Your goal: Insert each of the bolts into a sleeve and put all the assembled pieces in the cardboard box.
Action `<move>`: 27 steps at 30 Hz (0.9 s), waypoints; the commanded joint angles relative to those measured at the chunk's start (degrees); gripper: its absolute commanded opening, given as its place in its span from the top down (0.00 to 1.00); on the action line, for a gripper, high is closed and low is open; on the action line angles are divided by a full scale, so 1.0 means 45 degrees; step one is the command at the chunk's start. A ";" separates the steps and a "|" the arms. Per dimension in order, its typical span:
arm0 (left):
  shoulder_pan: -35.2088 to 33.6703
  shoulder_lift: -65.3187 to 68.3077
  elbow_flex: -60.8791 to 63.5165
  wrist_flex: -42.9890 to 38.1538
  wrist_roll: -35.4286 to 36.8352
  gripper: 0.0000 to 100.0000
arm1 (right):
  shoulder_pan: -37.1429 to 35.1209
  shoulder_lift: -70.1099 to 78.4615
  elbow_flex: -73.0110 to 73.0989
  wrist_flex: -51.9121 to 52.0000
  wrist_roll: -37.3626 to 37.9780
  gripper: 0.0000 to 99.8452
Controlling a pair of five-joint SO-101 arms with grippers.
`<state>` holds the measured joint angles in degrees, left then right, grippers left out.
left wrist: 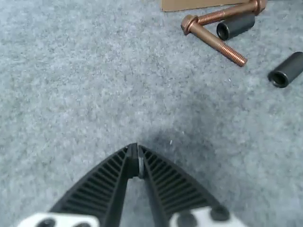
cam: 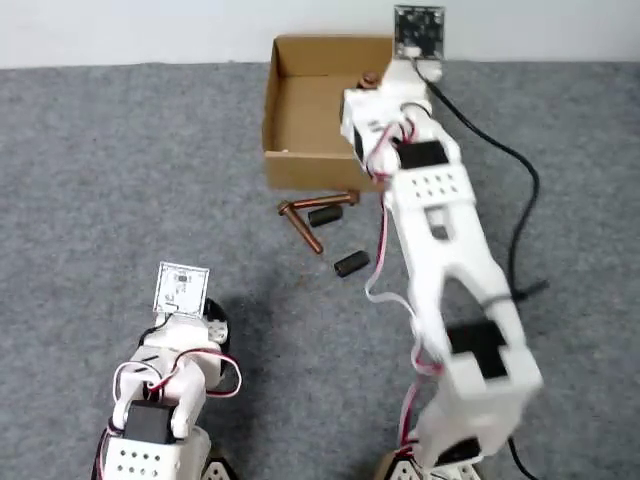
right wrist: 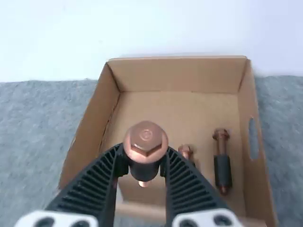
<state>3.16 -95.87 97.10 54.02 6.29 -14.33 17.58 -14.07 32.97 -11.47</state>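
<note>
Grey fabric [cam: 120, 180] is laid over the worktop, and the cardboard box [cam: 300, 170] is placed at its far edge, with two assembled pieces [right wrist: 221, 163] lying inside. Above the box the right gripper [right wrist: 143, 157] is closed on a bolt [right wrist: 145, 138] that carries a dark sleeve. Two loose bolts [cam: 300, 226] and two loose sleeves [cam: 351, 264] are found just in front of the box, while the left gripper [left wrist: 135, 153] is seen fully shut close to the near edge.

Box [left wrist: 189, 4] cut off at edge; one boxed bolt [right wrist: 185, 151] mostly hidden by r. claw [right wrist: 143, 161]
</note>
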 commanded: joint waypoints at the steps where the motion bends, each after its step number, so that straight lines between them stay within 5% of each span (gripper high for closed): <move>1: -0.0078 0.1250 -0.0068 -0.1270 -0.0020 1.00 | 0.0127 0.2120 -0.3380 -0.0381 -0.0078 0.99; 7: -0.0098 0.2696 -0.0068 -0.2794 -0.0020 1.00 | 0.0088 0.5636 -0.6545 -0.0049 0.0332 0.99; 19: -0.0098 0.2716 -0.0068 -0.2794 -0.0020 1.00 | 0.0107 0.9719 -1.0745 0.3194 0.1368 0.99; 27: -0.0117 0.2716 -0.0068 -0.2794 -0.0020 1.00 | 0.0029 1.0481 -1.3480 0.5441 0.1387 0.83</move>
<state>3.16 -83.82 97.10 42.95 6.29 -14.42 65.85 -68.13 54.15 -5.85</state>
